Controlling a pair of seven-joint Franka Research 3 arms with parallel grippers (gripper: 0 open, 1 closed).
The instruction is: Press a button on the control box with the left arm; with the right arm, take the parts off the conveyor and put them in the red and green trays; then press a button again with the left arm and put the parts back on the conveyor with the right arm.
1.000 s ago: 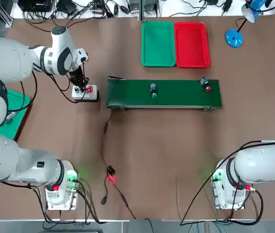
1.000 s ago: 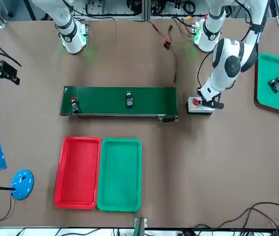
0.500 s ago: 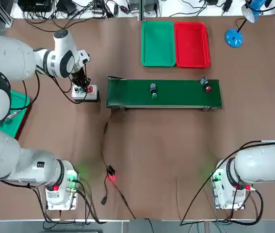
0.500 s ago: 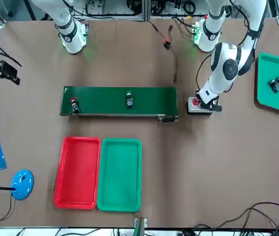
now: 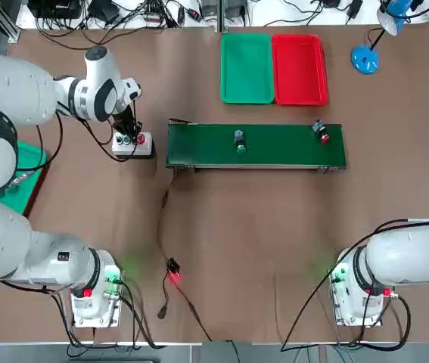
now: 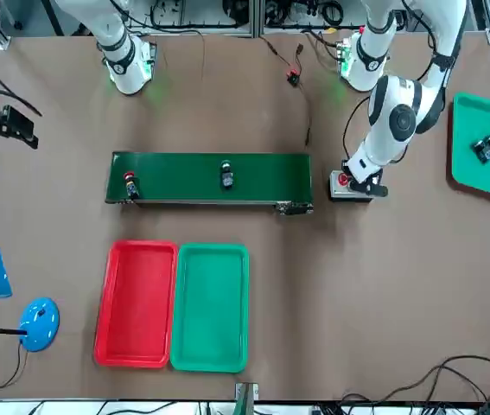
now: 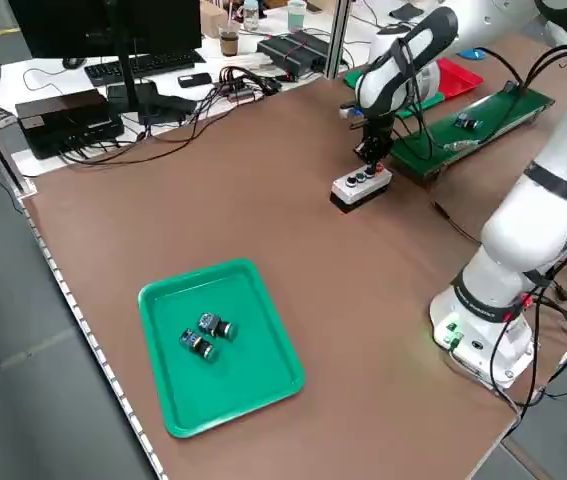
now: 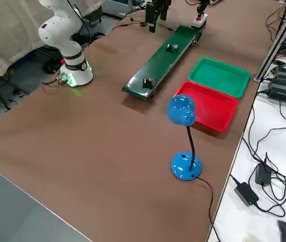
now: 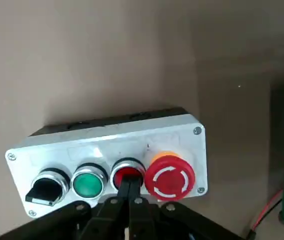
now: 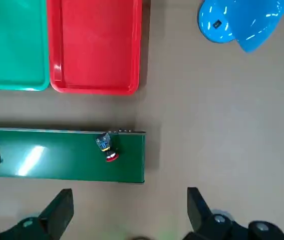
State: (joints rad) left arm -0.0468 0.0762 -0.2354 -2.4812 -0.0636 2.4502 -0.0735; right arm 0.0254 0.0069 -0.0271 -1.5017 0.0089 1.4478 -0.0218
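The grey control box (image 5: 132, 144) stands just left of the green conveyor (image 5: 256, 155). My left gripper (image 5: 126, 127) is shut, and in the left wrist view its joined fingertips (image 9: 130, 187) rest on the small red button (image 9: 128, 172), between the green button and the big red mushroom button. Two parts lie on the belt: a green-capped part (image 5: 239, 141) near the middle and a red-capped part (image 5: 321, 132) near the right end. The green tray (image 5: 247, 68) and red tray (image 5: 299, 68) lie side by side beyond the conveyor. My right gripper (image 6: 15, 130) hovers open, high off the conveyor's right end.
A blue desk lamp (image 5: 365, 57) stands right of the red tray. Another green tray (image 7: 218, 345) holding two parts lies at the table's left edge. A cable with a red-lit plug (image 5: 172, 274) runs from the conveyor toward the arm bases.
The left arm's wrist has shifted slightly over the control box, with its shut fingers staying at the buttons. The two parts on the belt have not moved; the right gripper has moved slightly toward the conveyor.
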